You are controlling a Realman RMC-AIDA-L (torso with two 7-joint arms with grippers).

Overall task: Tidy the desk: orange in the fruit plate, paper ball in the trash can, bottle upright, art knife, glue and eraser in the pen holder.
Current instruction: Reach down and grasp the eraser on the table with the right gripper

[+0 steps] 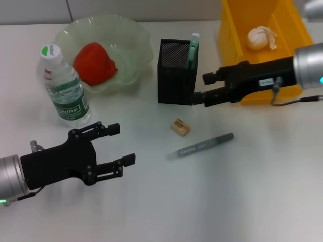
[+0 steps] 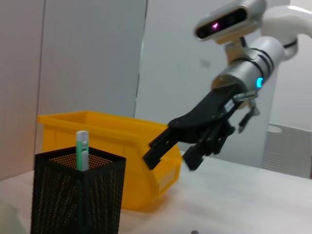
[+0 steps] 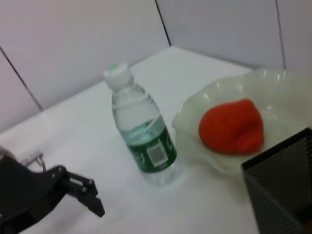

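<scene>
The orange (image 1: 94,63) lies in the pale green fruit plate (image 1: 135,69). Beside the plate the bottle (image 1: 63,86) stands upright. The mint-green art knife (image 1: 193,50) stands in the black mesh pen holder (image 1: 176,73). The paper ball (image 1: 260,37) rests inside the yellow trash can (image 1: 237,20). On the desk (image 1: 227,201) lie the tan eraser (image 1: 180,127) and the grey glue (image 1: 200,146). My right gripper (image 1: 200,88) hovers open just right of the pen holder, above the desk. My left gripper (image 1: 121,145) is open near the front left, below the bottle.
The trash can (image 2: 117,161) stands behind the pen holder (image 2: 75,195) in the left wrist view, with my right gripper (image 2: 170,153) above the desk. The bottle (image 3: 144,131) and plate (image 3: 273,87) show in the right wrist view.
</scene>
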